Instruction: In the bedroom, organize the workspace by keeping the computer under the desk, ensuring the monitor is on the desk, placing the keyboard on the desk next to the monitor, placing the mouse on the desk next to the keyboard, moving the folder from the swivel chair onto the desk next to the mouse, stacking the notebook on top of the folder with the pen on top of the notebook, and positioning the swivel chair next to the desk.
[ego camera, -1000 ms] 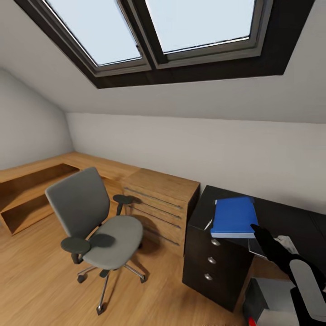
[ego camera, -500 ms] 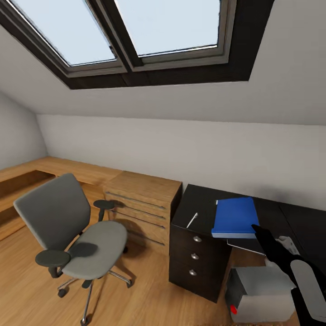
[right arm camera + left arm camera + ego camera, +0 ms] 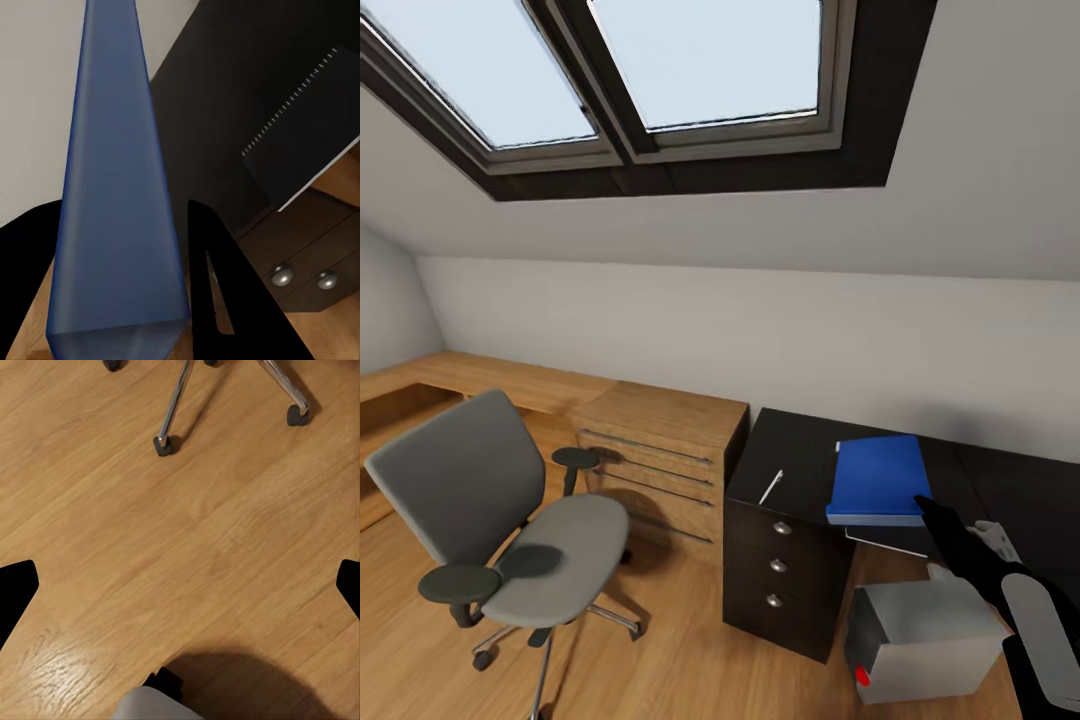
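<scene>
Skylights (image 3: 650, 70) sit in the sloping ceiling above a wooden floor (image 3: 400, 610). At about 5 o'clock in the head view the right gripper (image 3: 922, 503) holds the blue folder (image 3: 877, 478), its fingers (image 3: 214, 285) closed on either side of the folder's edge, carrying it above the black desk (image 3: 785, 450). A white pen (image 3: 771, 487) lies on the desk at the folder's 9 o'clock, and the notebook (image 3: 300, 150) pokes over the desk's edge beneath it. The desk's three drawers (image 3: 775, 565) are shut. The grey computer (image 3: 925, 635) stands on the floor under the desk. The chair (image 3: 500, 520) is at 8 o'clock, beside a wooden cabinet (image 3: 660, 450). The left gripper (image 3: 180, 585) hangs wide open over bare floor near the chair's casters (image 3: 163, 445).
</scene>
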